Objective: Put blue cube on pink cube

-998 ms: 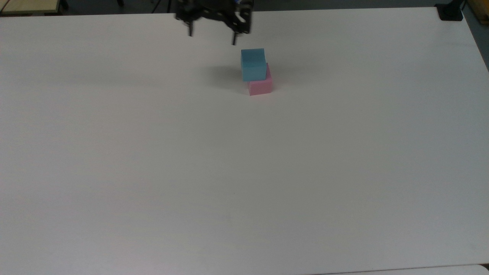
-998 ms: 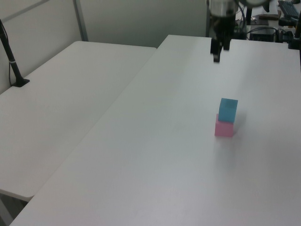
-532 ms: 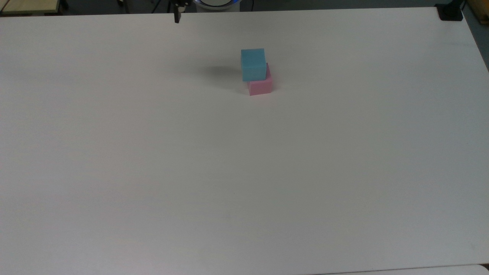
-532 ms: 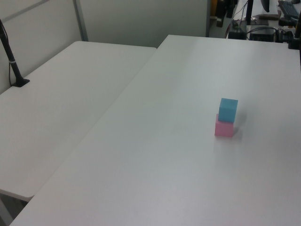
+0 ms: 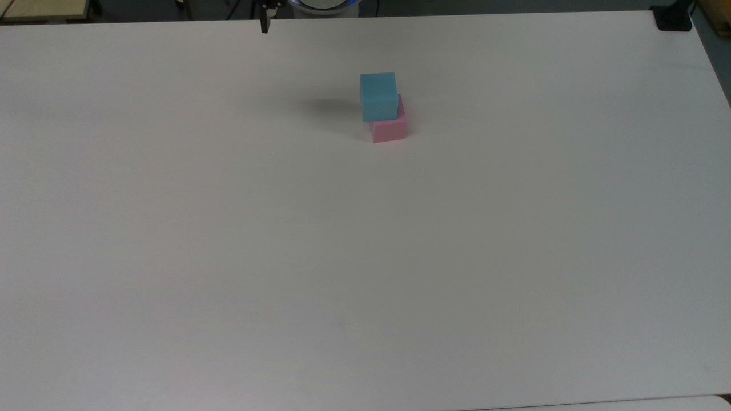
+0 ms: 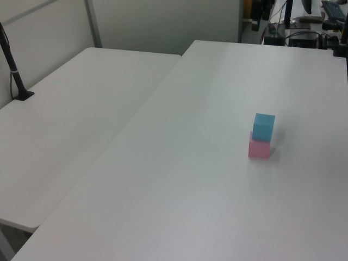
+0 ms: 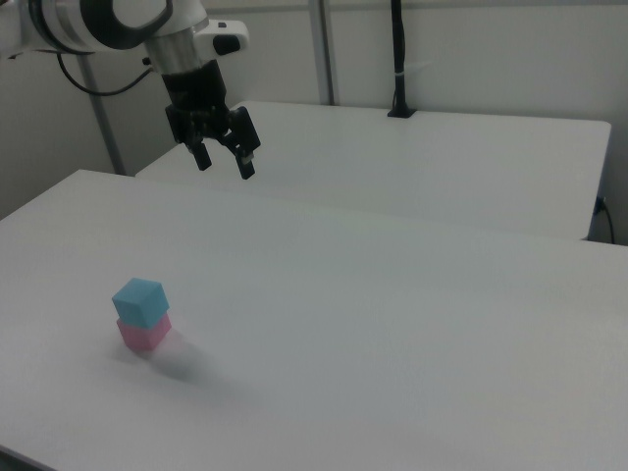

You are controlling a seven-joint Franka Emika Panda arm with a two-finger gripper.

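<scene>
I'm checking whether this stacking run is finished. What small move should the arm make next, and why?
Probably none beyond holding the claw where it is, high and open. The blue cube already rests on the pink cube, a little offset yet flat and upright, and the claw hangs well clear of both, so another approach would only risk knocking the stack.
</scene>
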